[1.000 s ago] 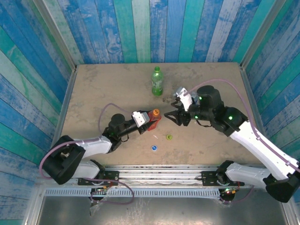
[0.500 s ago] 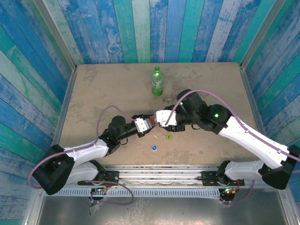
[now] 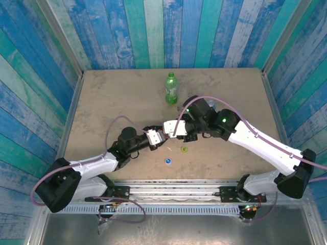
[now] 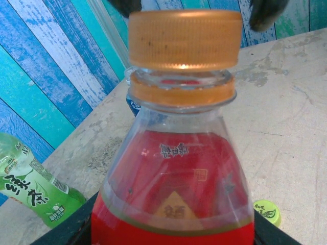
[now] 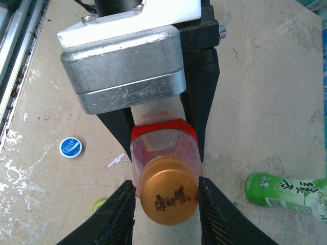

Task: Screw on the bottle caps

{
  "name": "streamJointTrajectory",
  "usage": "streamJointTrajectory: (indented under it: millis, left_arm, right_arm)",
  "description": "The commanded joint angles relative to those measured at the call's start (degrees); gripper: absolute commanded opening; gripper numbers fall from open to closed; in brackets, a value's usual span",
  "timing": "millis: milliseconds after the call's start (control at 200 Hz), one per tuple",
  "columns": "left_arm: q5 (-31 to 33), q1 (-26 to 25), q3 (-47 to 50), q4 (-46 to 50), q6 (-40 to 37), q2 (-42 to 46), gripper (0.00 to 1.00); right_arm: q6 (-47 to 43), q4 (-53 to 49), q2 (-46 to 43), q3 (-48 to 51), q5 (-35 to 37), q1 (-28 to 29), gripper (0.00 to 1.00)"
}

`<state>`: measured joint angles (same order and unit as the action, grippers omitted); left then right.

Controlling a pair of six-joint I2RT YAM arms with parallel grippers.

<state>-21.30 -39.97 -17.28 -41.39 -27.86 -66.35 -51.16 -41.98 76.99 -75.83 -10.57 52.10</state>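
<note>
Left tool (image 5: 162, 133) clamps the red bottle (image 4: 173, 194), clear-necked with an orange collar ring; right tool (image 5: 166, 201) reaches for its ribbed orange cap (image 4: 184, 38), printed on top.

**Striped plank walls around a scuffed tan table**

Tan table (image 3: 102, 102), flat and matte, mottled with dark smudges and pale scratches. Behind the table and along both its sides, upright plank walls (image 3: 153, 30) painted in blue, teal and off-white stripes, paint worn and streaked. At the table's two far corners, pale metal strips (image 3: 57, 30) running up between the walls. Along the table's near edge, a silver rail (image 3: 168, 185); nearer than that, a grey metal sheet (image 3: 168, 229). Soft, even light over the table, shadows faint.
</note>
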Motion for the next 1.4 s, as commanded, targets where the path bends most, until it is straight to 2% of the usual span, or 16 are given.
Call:
streamJointTrajectory:
  millis: [0,185,265,360,636,726,786,936,1026,1111,1197,1242,1297,1397]
  left_arm:
    - [-0.6,-0.2,0.3,-1.5,-0.4,2.1,0.5]
    - [-0.3,-0.2,0.3,-1.6,-0.3,2.0,0.5]
    - [-0.4,-0.2,0.3,-1.7,-0.3,2.1,0.5]
    - [-0.4,-0.2,0.3,-1.6,-0.3,2.2,0.5]
    - [-0.3,-0.2,0.3,-1.5,-0.2,2.1,0.5]
    - [-0.6,-0.2,0.3,-1.6,-0.2,2.2,0.5]
    - [-0.6,-0.2,0.3,-1.6,-0.2,2.3,0.5]
    - [-0.6,-0.2,0.2,-1.5,-0.2,2.2,0.5]
    - [-0.4,-0.2,0.2,-1.7,-0.1,2.2,0.5]
    - [0.8,-0.2,0.2,-2.4,0.3,2.0,0.5]
    - [3.2,-0.2,0.2,-3.6,0.3,1.8,0.5]
    - [4.9,-0.2,-0.1,-4.4,0.3,1.7,0.5]
    - [6.3,-0.2,-0.6,-4.2,-0.4,1.5,0.5]
    - [9.0,-0.2,-2.7,-2.6,-1.8,0.0,0.49]
  right_arm:
    - [-0.4,-1.2,1.3,-1.1,1.2,0.4,0.35]
    - [0.4,-1.5,2.1,-1.8,1.2,0.5,0.24]
    - [0.8,-1.6,2.3,-1.6,1.6,0.5,0.27]
    - [1.0,-1.5,2.3,-1.2,2.5,0.5,0.35]
    - [1.3,-3.0,3.2,-2.9,1.8,0.5,0.29]
    - [1.2,-3.1,3.8,-3.1,2.1,0.5,0.36]
    - [1.1,-3.2,4.2,-3.5,2.4,0.5,0.37]
    - [1.2,-4.7,5.0,-5.1,1.9,0.4,0.28]
    - [1.7,-5.0,5.2,-5.6,1.7,0.4,0.17]
    - [4.0,-4.8,5.2,-5.7,1.4,0.5,0.16]
    - [13.5,-2.2,5.3,-5.6,5.9,0.4,0.17]
    - [23.2,-0.4,5.5,-5.6,11.4,0.5,0.19]
    - [35.6,0.5,5.9,-6.2,18.3,0.5,0.14]
    - [59.6,-1.2,6.6,-7.7,19.6,0.5,0.08]
